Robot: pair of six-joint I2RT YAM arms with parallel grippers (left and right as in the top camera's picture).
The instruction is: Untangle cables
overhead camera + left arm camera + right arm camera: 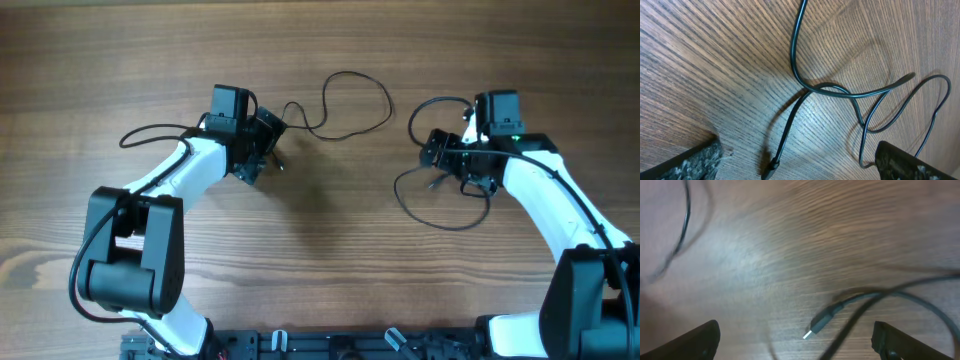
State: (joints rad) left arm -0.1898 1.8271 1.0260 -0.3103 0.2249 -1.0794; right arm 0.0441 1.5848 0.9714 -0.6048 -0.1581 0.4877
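Note:
Two thin black cables lie apart on the wooden table. The left cable (388, 105) runs in a wide loop from my left gripper (265, 150) towards the middle. In the left wrist view it (792, 60) crosses over itself, and its plug end (772, 167) lies between the open fingers of the left gripper (795, 165). The right cable (400, 195) loops around my right gripper (452, 168). In the right wrist view its plug (821, 322), with a silver tip, lies on the table between the open fingers of the right gripper (797, 342). Neither gripper holds anything.
The wooden table (330, 260) carries only the two cables. The arm bases (130, 270) (590, 300) stand at the front left and front right. Thicker black arm cables (150, 133) run along both arms.

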